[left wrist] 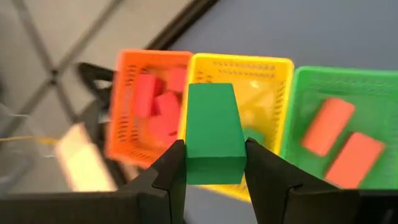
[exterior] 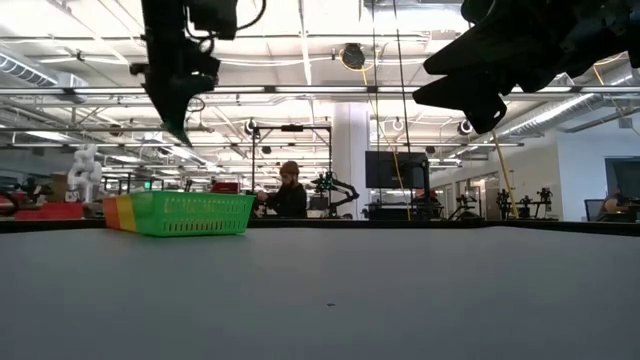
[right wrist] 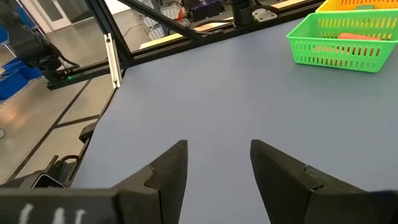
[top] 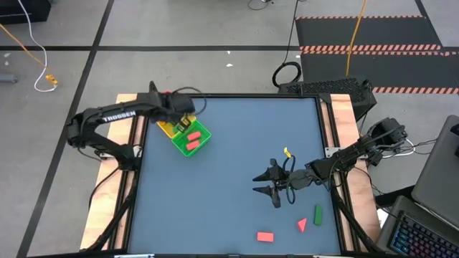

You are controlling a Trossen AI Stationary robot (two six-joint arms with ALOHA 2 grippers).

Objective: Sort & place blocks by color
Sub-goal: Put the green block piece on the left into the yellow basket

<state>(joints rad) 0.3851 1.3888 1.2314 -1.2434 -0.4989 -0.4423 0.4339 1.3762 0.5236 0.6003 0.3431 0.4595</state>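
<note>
While gripped in the left tool [left wrist: 214, 163], green block [left wrist: 214, 132] above tray [left wrist: 272, 65], right tool [right wrist: 217, 163] open.

Bright overhead strip lights, soft shadows, left wrist bkgd blurred

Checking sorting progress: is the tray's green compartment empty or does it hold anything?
Not empty: the green compartment holds two red blocks.
</note>
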